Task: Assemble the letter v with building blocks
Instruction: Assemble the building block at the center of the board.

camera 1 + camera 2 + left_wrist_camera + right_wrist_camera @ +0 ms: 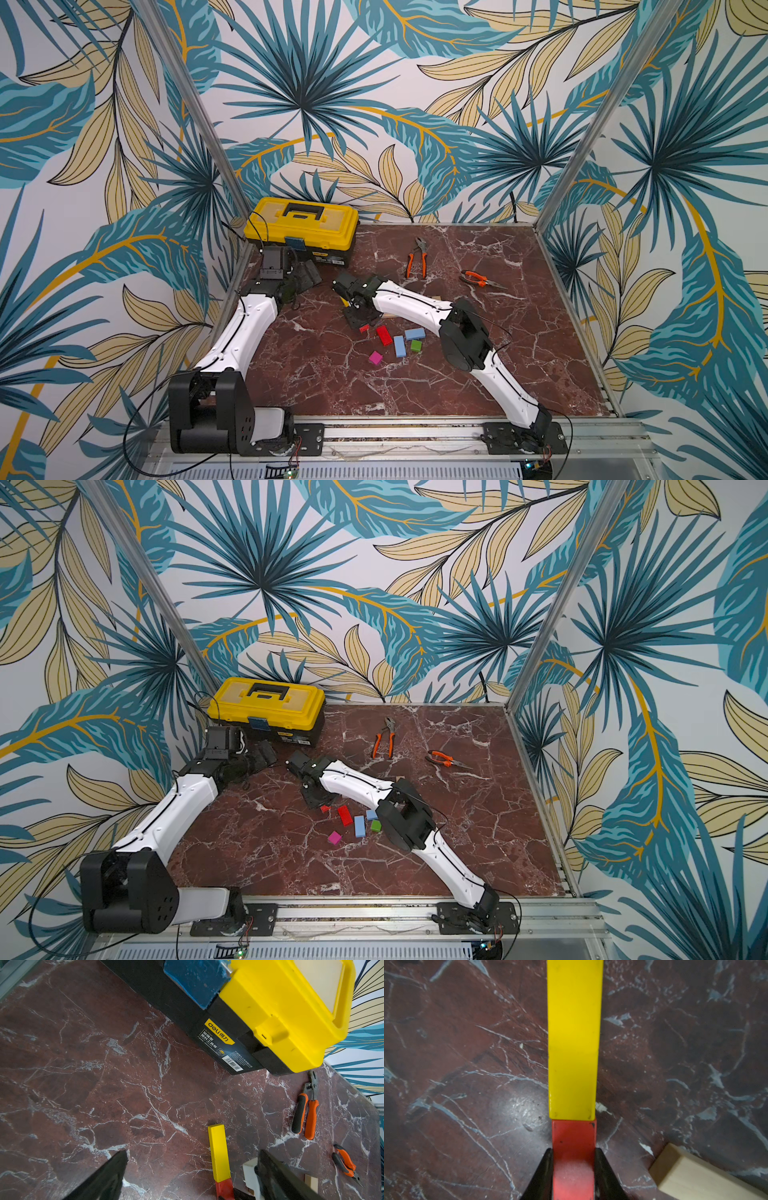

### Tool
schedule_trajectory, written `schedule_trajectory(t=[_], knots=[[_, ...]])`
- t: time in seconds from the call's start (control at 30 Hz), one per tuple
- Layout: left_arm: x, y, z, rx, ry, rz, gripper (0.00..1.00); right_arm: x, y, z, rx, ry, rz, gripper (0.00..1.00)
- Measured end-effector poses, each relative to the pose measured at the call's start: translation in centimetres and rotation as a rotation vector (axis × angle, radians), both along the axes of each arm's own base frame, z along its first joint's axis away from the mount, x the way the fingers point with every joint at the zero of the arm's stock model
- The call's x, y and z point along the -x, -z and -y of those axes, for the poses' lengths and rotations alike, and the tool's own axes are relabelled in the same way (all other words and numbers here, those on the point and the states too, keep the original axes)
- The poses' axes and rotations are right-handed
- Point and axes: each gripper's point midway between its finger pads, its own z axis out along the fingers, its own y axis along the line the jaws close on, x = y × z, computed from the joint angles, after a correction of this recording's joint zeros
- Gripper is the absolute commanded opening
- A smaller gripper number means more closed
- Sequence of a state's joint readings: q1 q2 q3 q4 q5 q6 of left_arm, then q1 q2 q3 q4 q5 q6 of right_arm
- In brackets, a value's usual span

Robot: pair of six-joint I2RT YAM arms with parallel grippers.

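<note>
Right gripper (574, 1152) is clamped on a short red wooden block (573, 1136), jaws pinching its two long flat sides at the end nearest the wrist. The block sits low over the dark red marble-pattern tabletop (467, 1064); can't tell if it is fully resting or just above. Its free end butts a long yellow wooden bar (573, 1039), end to end and in line, and looks to be touching. Together they make one arm of the letter v (220, 1167). A plain-wood bar (691, 1176) lies just beside them, apart from both, with only a corner in the right wrist view.

Left gripper (193, 1153) is spread wide and empty, parked near the yellow-lidded black plastic toolbox (280, 1012).

Loose spares lie near the right arm's elbow in a top view:
- second red block (384, 335)
- light-blue block (399, 345)
- another light-blue block (414, 333)
- green cube (416, 345)
- magenta cube (375, 358)

Orange-handled pliers (417, 261) and orange-handled long-nose pliers (480, 279) lie further back, not involved.

Handling, as a judgement: the blocks are probably light and stiff, with smooth paint, so a bit slippery but not fragile. The flat parallel sides suit the jaws. Pinching across the width near mid-length should stop a block pivoting. Being light, placed pieces would shift at the slightest bump, so release should be straight and clean. The V is barely begun: point cube and second arm not laid.
</note>
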State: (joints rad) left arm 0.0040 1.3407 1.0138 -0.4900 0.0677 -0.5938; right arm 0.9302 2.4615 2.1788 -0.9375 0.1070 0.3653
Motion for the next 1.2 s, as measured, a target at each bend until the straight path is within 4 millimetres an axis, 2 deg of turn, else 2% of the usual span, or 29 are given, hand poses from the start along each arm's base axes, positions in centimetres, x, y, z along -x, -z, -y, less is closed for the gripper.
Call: schedule_trajectory(t=[0.6,1.07,1.2], knots=[[0.00,0.00,-0.02,0.000,0.000,0.000,1.00,0.00,-0.01,0.00,0.000,0.001,-0.001,0.33],[0.00,0.00,-0.03,0.002,0.001,0.000,0.99,0.08,0.12,0.01,-0.001,0.007,-0.006,0.53],[0.00,0.00,-0.02,0.002,0.002,0.000,0.99,0.21,0.59,0.19,0.006,0.006,-0.011,0.64]])
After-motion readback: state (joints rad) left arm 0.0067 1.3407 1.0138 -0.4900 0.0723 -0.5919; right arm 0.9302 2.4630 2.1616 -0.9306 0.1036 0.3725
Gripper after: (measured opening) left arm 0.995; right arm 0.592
